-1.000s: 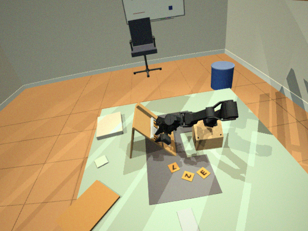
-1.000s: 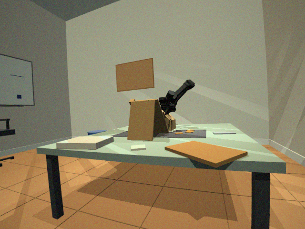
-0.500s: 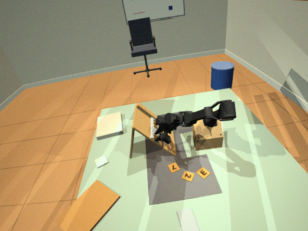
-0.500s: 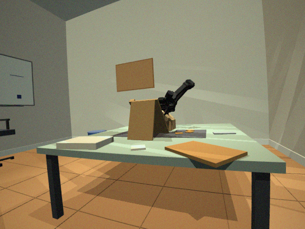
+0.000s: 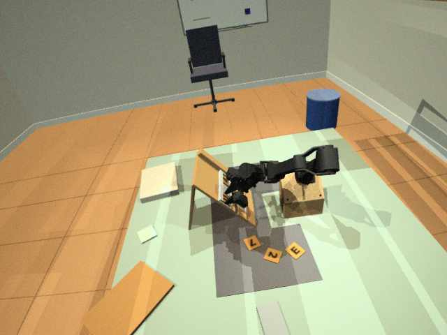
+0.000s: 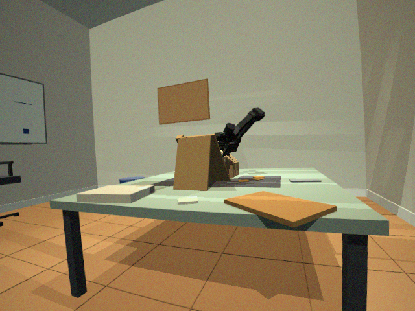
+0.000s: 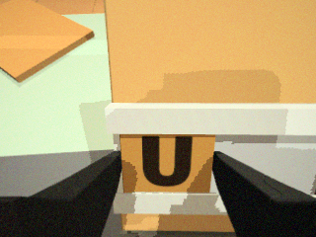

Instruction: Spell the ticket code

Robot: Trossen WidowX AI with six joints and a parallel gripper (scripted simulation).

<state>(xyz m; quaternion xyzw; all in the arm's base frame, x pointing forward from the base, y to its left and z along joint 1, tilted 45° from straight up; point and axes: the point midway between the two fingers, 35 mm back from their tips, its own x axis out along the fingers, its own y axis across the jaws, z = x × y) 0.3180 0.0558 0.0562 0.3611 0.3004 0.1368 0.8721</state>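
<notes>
My gripper (image 5: 227, 198) (image 7: 166, 157) is shut on the U tile (image 7: 167, 184), one finger at each side. The tile sits between the white lips of the rail (image 5: 220, 185) (image 7: 247, 119), just inside its open left end in the wrist view. The rail crosses the sloping board (image 5: 207, 174) (image 6: 192, 164) (image 7: 197, 44). Dark marks farther along the rail suggest another tile, unreadable behind the arm. Three loose tiles lie on the grey mat (image 5: 235, 281): one like a 7 (image 5: 251, 242), one like a 2 (image 5: 272, 255), one like a 3 (image 5: 295, 250). No ticket code is readable.
A pale block (image 5: 158, 180) (image 6: 113, 194) and a small pale card (image 5: 147, 233) (image 6: 188, 199) lie behind the board. An orange panel (image 5: 131, 297) (image 6: 281, 207) overhangs the counter edge. A grey strip (image 5: 272, 317) (image 6: 305, 181) lies beyond the mat. The arm's wooden base (image 5: 303, 207) stands opposite the board.
</notes>
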